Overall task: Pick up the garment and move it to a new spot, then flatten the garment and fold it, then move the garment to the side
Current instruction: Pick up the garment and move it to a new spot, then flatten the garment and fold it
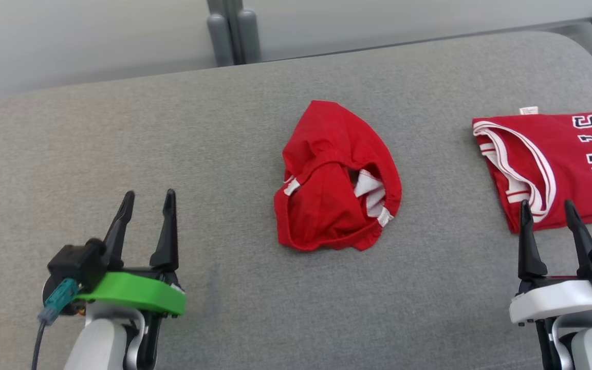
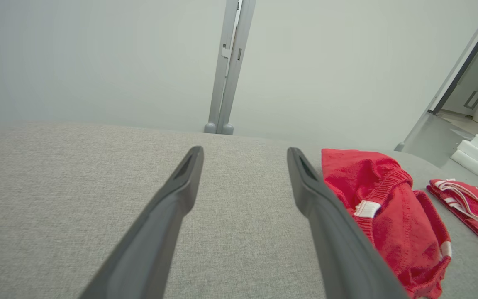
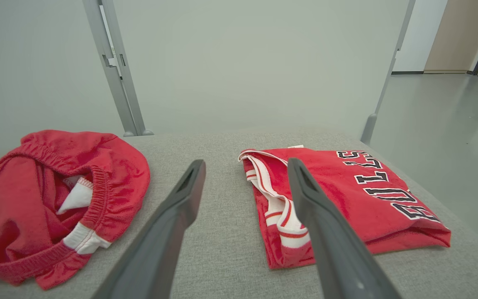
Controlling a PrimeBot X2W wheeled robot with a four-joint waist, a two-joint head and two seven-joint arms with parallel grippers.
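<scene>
Garment [image 1: 334, 180] crumpled, bare grey surface [image 1: 214, 154] around its edges; left gripper [image 1: 148, 200] and right gripper [image 1: 545, 208] spread wide, empty, perhaps aloft.

the scene is bright under soft, even light. the grey cushion [image 1: 255, 318] reads matte and uniform, and the crumpled red garment [image 1: 334, 180] throws only a thin, faint shadow along its near edge, with darker folds inside. the head view is sharp across. in the wrist views the dark fingers [image 2: 147, 249] blur toward the near end, and the wide lens splays the far posts [image 3: 116, 70] outward.
</scene>
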